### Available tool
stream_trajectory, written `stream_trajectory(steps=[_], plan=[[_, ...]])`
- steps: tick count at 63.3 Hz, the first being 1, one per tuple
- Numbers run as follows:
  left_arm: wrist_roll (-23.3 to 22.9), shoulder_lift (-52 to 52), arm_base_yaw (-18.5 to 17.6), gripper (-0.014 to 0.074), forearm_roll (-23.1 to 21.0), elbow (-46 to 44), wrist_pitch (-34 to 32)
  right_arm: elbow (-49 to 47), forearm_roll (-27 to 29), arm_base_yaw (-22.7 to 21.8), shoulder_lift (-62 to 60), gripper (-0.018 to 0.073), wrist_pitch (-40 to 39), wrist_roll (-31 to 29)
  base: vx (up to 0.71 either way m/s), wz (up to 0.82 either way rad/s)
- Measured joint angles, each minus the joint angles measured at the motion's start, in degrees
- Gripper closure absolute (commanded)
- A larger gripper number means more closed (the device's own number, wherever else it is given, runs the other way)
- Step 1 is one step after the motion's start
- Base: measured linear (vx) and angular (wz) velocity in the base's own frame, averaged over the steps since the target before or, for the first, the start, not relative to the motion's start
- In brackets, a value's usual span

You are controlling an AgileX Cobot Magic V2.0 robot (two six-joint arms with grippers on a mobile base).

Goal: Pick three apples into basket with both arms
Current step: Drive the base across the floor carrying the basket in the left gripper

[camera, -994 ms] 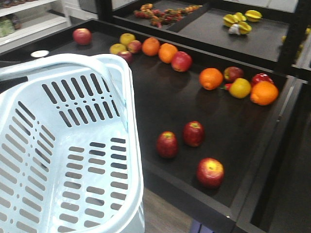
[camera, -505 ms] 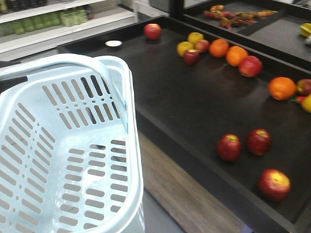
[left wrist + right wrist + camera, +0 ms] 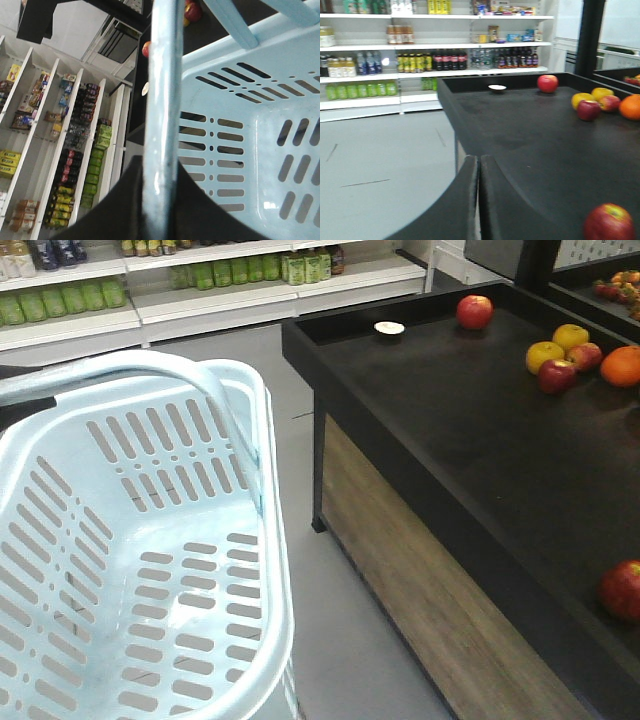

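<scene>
While the basket (image 3: 272,540) fills the foreground, bottle shelves (image 3: 230,298) stand behind.

Straight ahead of the right tool (image 3: 479,161), a black bench (image 3: 520,130) with a raised rim and a wood side panel (image 3: 420,580). Far across from the tool, a small white dish (image 3: 497,88) near the back corner. Off to the tool's right, an orange (image 3: 631,106) at the frame edge. Left of the tool, grey floor (image 3: 380,155). Beyond that, white shelves (image 3: 420,47) lined with bottles (image 3: 432,61).
</scene>
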Motion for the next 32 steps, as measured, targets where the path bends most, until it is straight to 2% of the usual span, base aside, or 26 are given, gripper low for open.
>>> stream_trajectory(steps=[32], plan=[[0.00,0.00,0.00,0.0604,0.00,0.00,0.00,0.00,0.00,0.00,0.00,0.0568,0.00,0.00,0.00,0.35]])
